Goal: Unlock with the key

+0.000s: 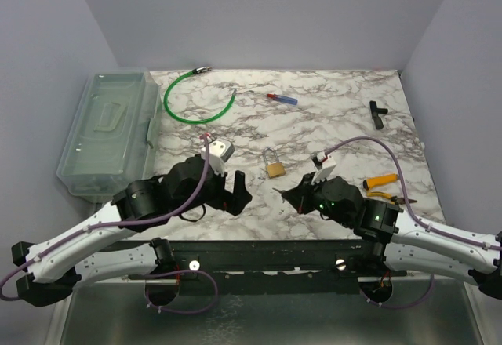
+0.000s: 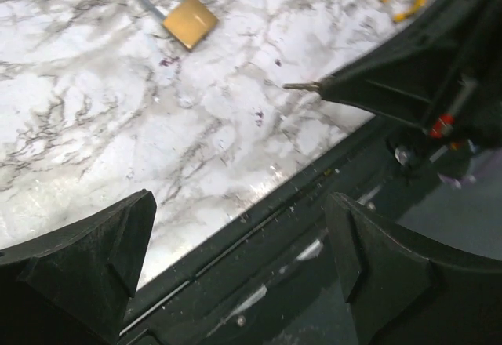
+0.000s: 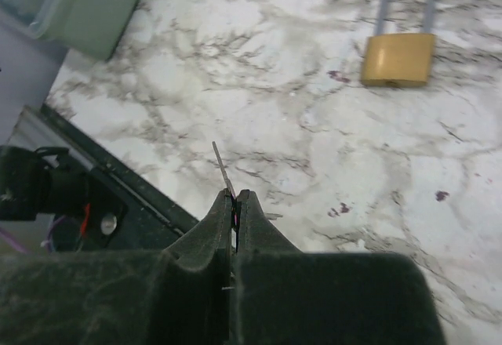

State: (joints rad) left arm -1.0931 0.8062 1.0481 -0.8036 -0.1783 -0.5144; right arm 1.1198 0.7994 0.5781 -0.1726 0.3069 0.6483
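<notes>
The right gripper (image 3: 234, 196) is pinched shut on a small flat silver key (image 3: 222, 165). Only the thin blade pokes out past the fingertips, angled up and slightly to the left in its wrist view. The left gripper (image 2: 239, 204) is spread wide with nothing between its two black fingers (image 2: 86, 266). It sits well above the near edge of the white marble-pattern desk (image 1: 329, 102), facing the right gripper with the key tip (image 2: 302, 86) pointing at it, close but not touching. The brass padlock with a silver shackle (image 3: 398, 55) lies flat on the desk out in front of the right gripper, up and to the right of its fingertips, clear of the key. From the left gripper it's ahead and a bit to the left (image 2: 188, 19). From above, the padlock (image 1: 274, 165) sits just beyond the gap between the two grippers, with the shackle pointing away from them. Both shackle legs look seated in the body. Behind the right gripper's wrist there's an orange-handled tool (image 1: 380, 180) and yellow-handled pliers (image 1: 386, 197). Out past the left gripper's far side there's a clear plastic lidded box (image 1: 110, 133), and a green looped cable (image 1: 196, 106) lies further out on the desk.
</notes>
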